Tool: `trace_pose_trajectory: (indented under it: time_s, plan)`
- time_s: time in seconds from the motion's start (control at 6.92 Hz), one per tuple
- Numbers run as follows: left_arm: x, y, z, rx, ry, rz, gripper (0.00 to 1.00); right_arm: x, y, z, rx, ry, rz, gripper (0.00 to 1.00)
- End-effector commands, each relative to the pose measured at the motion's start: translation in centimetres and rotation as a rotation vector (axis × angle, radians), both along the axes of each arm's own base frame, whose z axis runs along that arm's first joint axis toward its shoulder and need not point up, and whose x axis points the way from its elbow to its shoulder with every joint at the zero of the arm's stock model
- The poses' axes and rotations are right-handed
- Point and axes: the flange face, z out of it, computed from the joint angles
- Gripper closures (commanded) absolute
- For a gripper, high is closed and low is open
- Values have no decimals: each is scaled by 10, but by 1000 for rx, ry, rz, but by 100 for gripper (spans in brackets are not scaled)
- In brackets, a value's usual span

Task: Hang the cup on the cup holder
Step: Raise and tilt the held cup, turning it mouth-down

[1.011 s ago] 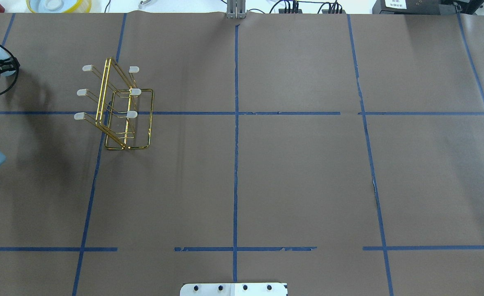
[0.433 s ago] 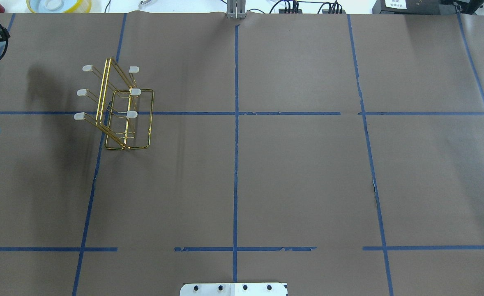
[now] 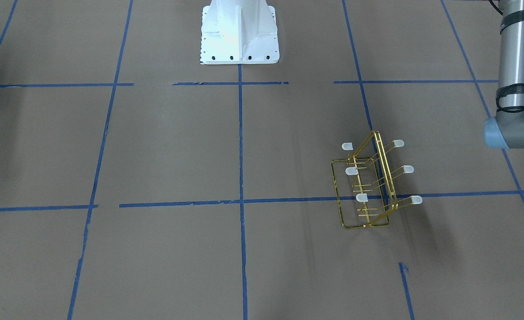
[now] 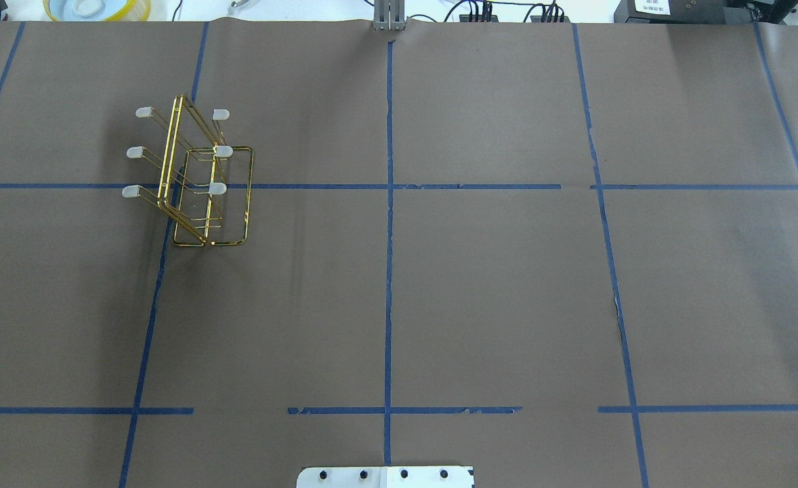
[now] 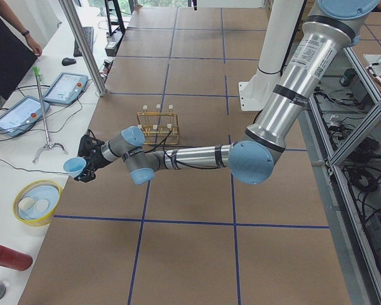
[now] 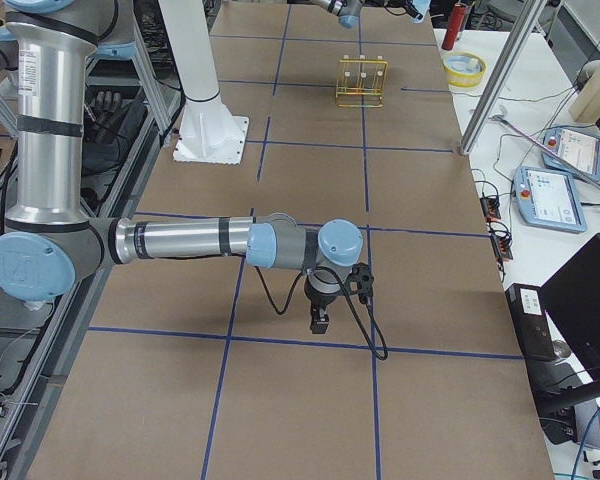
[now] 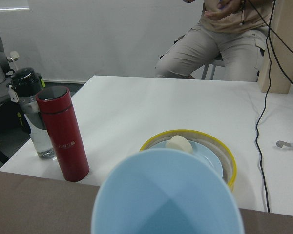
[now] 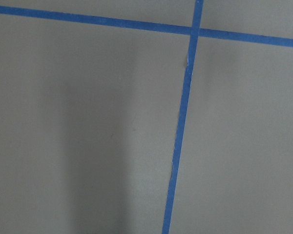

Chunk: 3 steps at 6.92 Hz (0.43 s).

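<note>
The pale blue cup (image 7: 166, 195) fills the bottom of the left wrist view, mouth toward the camera. In the exterior left view my left gripper (image 5: 81, 166) holds the cup (image 5: 73, 167) out over the table's far edge, left of the cup holder (image 5: 157, 122). The gold wire cup holder (image 4: 172, 152) stands upright on the brown table, its white-capped prongs bare; it also shows in the front-facing view (image 3: 385, 169). My right gripper (image 6: 320, 322) hangs well above bare table far from the rack. It is wide open.
Beyond the table edge a white side table holds a red bottle (image 7: 63, 131), a clear bottle (image 7: 31, 112) and a yellow-rimmed bowl (image 7: 205, 151). A person (image 7: 224, 39) sits behind it. The robot base (image 3: 239, 31) is at mid-table. A metal post (image 5: 82, 44) stands near the rack.
My left gripper with the cup has moved away from me along the table's left edge and left the overhead view. The left elbow followed. The rack has not moved.
</note>
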Motion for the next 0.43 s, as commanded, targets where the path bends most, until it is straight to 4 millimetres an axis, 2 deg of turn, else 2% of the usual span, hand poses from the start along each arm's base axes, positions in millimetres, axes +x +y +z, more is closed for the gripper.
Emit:
trace_pose_trajectory:
  time_s: [0.0,0.29]
  plan:
    - [3,2,-43,16,169,44,98,0,0,0,0,0,0,0]
    - [9,11,-95,24,378,88,98,0,0,0,0,0,0,0]
